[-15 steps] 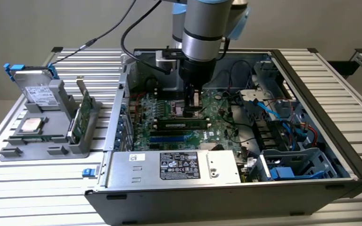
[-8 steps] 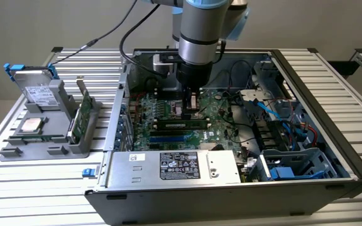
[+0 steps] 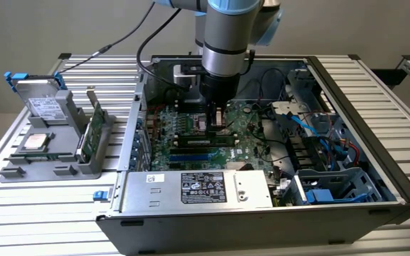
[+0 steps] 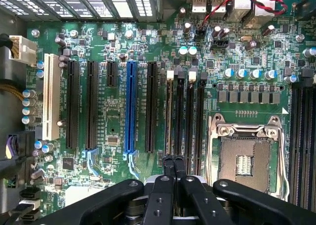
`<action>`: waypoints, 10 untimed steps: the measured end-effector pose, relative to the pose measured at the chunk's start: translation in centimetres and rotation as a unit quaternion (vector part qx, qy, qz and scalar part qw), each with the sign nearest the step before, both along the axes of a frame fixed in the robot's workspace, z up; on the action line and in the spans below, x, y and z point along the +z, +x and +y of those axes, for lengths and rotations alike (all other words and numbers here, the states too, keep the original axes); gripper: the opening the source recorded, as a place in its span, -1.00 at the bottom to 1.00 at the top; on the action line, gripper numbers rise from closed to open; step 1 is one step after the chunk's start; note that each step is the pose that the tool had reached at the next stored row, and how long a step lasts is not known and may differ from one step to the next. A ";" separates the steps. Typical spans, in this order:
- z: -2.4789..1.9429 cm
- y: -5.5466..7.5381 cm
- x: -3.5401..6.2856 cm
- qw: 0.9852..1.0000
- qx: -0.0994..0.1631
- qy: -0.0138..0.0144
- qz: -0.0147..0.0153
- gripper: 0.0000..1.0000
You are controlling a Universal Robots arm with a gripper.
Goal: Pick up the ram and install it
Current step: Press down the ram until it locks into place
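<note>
The black two-finger pincer hangs w/ tips pressed together over the green motherboard's slots. The long thin green ram stick w/ black chips lies seated; light, stiff, fragile, so I'd grip its long edges, not chips.

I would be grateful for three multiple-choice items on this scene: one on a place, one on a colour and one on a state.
1. Where is the gripper?
A. beside the computer case
B. behind it
C. inside it, over the motherboard

2. What colour is the long slot that stands out among the black ones?
A. red
B. blue
C. yellow

3. How is the computer case?
A. open, its inside showing
B. shut with a panel
C. wrapped in foil

Answers: 1 C, the arm reaches down into the case above the green board. 2 B, the wrist view shows one blue slot between black ones. 3 A, the board, cables and drive bays are in plain sight.
</note>
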State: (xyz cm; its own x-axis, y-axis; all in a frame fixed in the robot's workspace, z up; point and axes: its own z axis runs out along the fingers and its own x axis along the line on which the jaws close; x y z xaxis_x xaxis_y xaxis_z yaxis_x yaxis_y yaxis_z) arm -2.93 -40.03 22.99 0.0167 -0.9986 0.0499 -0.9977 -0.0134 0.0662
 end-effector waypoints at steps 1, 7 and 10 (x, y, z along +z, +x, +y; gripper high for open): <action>0.00 0.0 -0.09 1.000 0.000 -0.001 0.000 -0.80; 0.07 0.0 -0.60 1.000 0.000 -0.004 0.000 -0.80; 0.11 0.0 -0.25 1.000 0.000 -0.003 -0.001 -0.80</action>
